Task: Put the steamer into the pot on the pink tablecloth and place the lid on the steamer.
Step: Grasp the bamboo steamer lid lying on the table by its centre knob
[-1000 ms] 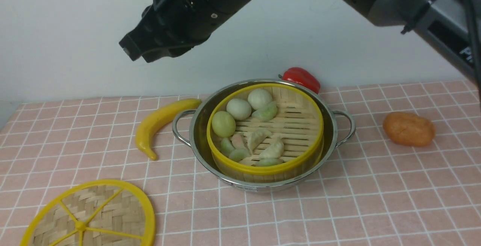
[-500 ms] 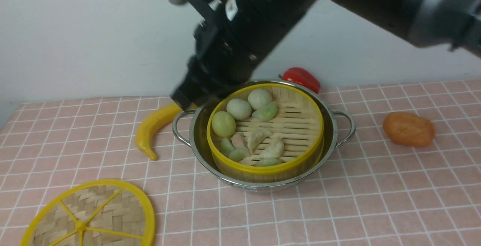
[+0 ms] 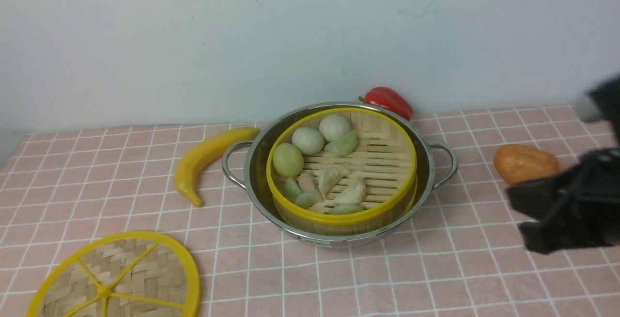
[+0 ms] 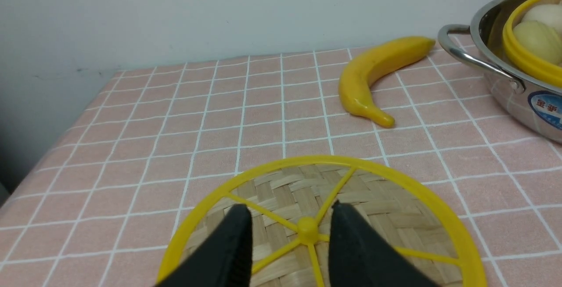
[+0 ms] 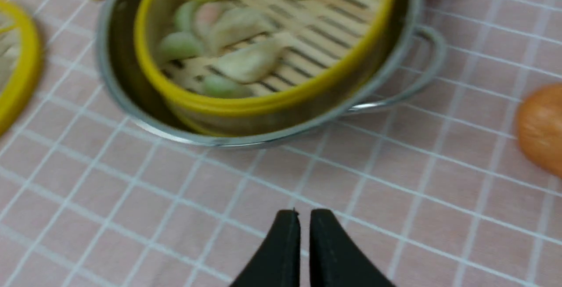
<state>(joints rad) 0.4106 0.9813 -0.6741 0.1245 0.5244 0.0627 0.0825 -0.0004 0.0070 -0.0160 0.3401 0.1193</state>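
Light's even & fairly bright in all 3 views, soft, no hard shadows. Front view sharp in the middle; my right arm (image 3: pixel 571 205) at the right edge is a smeared black blur. Faint glare on the pot (image 3: pixel 339 239) rim, lower centre. My left wrist view is crisp, just a thin shadow under the banana (image 4: pixel 377 74), upper right. My right wrist view is motion-blurred throughout: grid lines of the pink tablecloth (image 5: pixel 395 217) soft, steamer (image 5: pixel 263 102) fuzzy at top

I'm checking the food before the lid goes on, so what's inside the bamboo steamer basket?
Inside the yellow-rimmed bamboo steamer basket: three round pale buns and several pale green and cream dumplings on the slatted floor. Whatever lies beneath the slats is hidden.
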